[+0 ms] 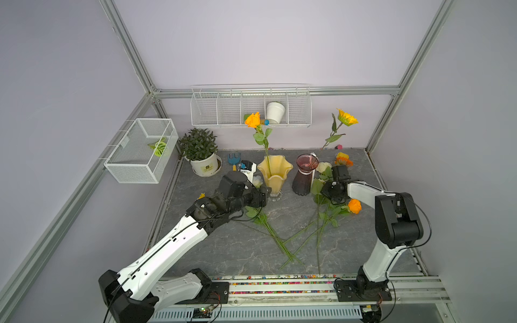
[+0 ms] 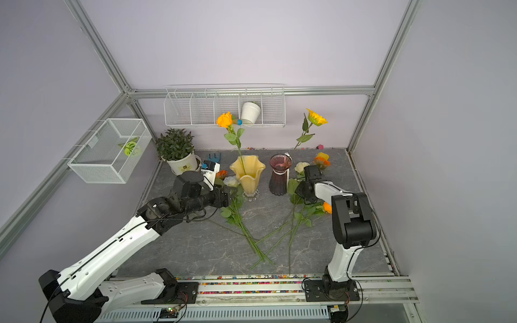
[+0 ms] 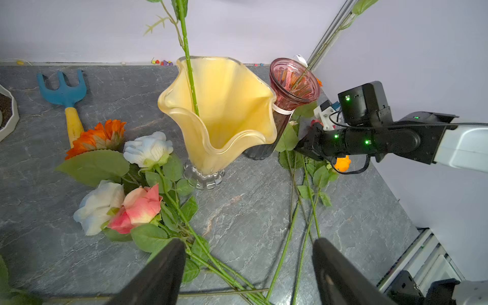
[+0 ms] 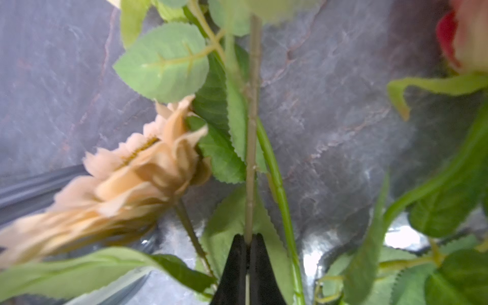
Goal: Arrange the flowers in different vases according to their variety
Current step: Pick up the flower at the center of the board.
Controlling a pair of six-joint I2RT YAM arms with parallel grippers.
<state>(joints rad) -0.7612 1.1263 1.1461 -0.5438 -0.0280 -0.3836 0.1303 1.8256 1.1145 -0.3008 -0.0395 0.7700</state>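
Grey marbled counter (image 1: 237, 246), lilac walls (image 1: 251, 42), aluminium frame (image 1: 131, 50): how do the arms stand? (Student)

Left arm (image 1: 173, 246) reaches high from the front rail (image 1: 279, 288), wrist beside the yellow vase (image 1: 275, 173). The left fingers (image 3: 248, 240) are wide apart and empty above rose stems lying on the counter. Right arm (image 1: 363, 190) has its elbow raised and its forearm angled toward the purple vase (image 1: 305, 179). The right fingers (image 4: 248, 247) are pinched on one pale stem (image 4: 250, 132) in the loose pile. (Legend)

And the flowers? (Student)

Orange rose (image 1: 252, 119) upright in the yellow vase; yellow sunflower (image 1: 347, 117) leaning in the purple vase. White-blue roses (image 3: 148, 149) and pink rose (image 3: 140, 206) lie by the left wrist. Cream sunflower (image 4: 118, 184) and second orange rose (image 1: 354, 206) lie by the right wrist. At the rear: wire basket (image 1: 251, 109) on the back wall, potted plant (image 1: 200, 151), blue rake (image 1: 232, 158). (Legend)
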